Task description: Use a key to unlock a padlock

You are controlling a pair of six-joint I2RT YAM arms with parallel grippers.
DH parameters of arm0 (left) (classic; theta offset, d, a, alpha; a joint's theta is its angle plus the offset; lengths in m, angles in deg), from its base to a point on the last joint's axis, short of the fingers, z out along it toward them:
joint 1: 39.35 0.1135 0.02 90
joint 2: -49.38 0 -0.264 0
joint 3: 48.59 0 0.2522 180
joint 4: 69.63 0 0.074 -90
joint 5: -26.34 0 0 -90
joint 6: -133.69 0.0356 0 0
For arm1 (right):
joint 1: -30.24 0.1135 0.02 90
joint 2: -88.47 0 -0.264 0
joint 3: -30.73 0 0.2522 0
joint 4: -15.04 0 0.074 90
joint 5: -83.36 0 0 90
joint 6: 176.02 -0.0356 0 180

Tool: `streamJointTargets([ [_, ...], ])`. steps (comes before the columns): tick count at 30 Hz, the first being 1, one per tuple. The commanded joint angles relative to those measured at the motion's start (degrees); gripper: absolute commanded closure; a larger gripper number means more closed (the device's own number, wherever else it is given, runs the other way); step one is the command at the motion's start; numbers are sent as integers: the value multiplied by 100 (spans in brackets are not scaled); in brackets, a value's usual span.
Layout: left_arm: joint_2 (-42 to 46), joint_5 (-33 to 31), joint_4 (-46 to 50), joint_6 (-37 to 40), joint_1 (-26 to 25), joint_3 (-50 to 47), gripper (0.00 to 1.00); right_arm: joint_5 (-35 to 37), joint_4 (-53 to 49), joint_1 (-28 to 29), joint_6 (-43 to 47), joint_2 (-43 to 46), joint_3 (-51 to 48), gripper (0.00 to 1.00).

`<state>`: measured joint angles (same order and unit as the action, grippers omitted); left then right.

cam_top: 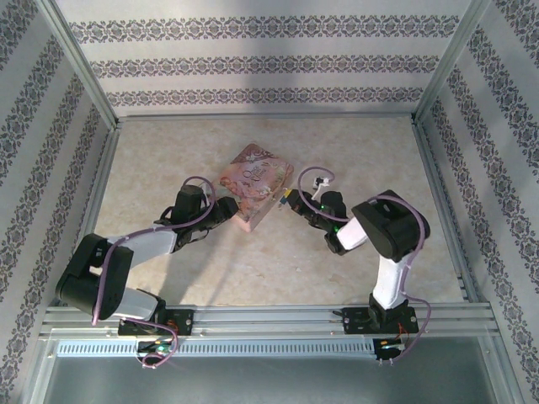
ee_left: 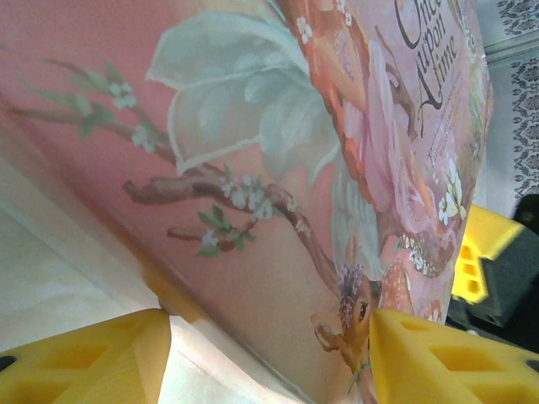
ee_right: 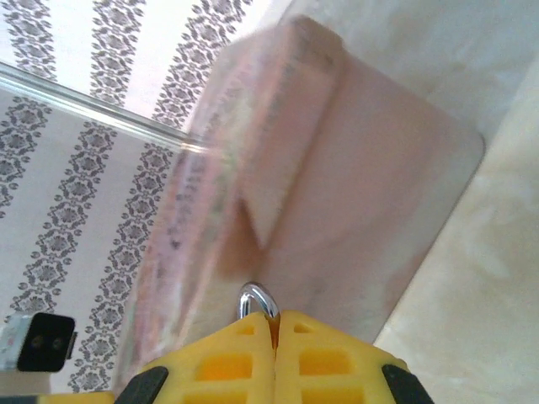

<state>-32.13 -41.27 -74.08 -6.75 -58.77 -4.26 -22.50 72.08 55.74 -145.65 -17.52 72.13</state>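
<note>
My right gripper (cam_top: 289, 202) (ee_right: 274, 324) is shut on the padlock. Only its silvery loop (ee_right: 255, 299) pokes out between the yellow fingertips; its body is hidden. The loop rests against the side of the pink box (ee_right: 362, 168), just below a pointed flap. The pink box (cam_top: 253, 178) (ee_left: 253, 126) with an illustrated lid lies mid-table. My left gripper (cam_top: 226, 210) (ee_left: 269, 362) holds the box's near left corner, jaws wide, one finger (ee_left: 455, 353) on the lid and the other (ee_left: 84, 362) on the pale side. The key is out of view.
Patterned walls with metal posts close in the table on three sides. An aluminium rail (cam_top: 269, 318) runs along the near edge. In the left wrist view the right gripper's yellow and black finger (ee_left: 493, 269) sits just past the box. A purple cable (cam_top: 318, 178) loops above the right wrist.
</note>
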Motion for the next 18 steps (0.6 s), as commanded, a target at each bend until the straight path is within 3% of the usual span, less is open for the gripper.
streamJointTargets([
  [1,-365,-250,688,271,130,71,38,108,-584,-126,592,821,-243,100],
  [5,-644,-107,732,447,355,424,38,-3,-2004,-159,1165,1965,-302,100],
  [12,-1444,186,825,804,750,1276,37,-29,-5664,-108,2405,4036,114,100],
  [18,-1692,351,782,997,1010,1750,35,-377,-8177,-12,3177,4763,734,100],
])
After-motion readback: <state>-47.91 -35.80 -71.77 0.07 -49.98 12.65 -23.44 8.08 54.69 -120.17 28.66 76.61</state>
